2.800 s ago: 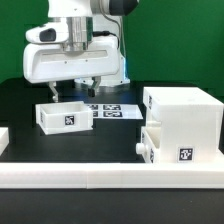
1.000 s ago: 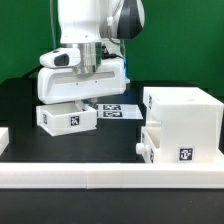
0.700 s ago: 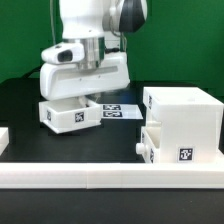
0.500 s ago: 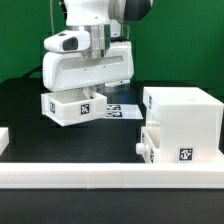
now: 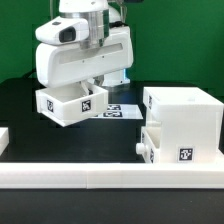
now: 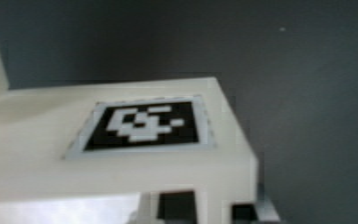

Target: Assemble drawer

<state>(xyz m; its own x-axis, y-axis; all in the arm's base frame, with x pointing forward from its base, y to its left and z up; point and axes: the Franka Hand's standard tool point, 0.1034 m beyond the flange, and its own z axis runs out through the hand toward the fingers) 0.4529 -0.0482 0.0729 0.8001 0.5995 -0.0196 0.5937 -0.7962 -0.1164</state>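
A: Black table (image 5: pixel 20 112), green backdrop. Above it, toward the far edge on the exterior view's left, the loose tray (image 5: pixel 62 108) hangs tilted, with the gripper (image 5: pixel 92 88) clamped on its wall. The casing (image 5: pixel 185 105) stands by the near edge, with the second tray (image 5: pixel 165 146) in its lower slot.
B: Likely light, stiff, slick plastic. Grip mid-wall.

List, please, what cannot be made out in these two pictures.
- Pincer tips: exterior view, hidden inside the lifted tray.
- Marker board: exterior view, partly covered by that tray.
- Second tray: exterior view, rear hidden inside the casing.
- Tray's tag: wrist view, pattern blurred.
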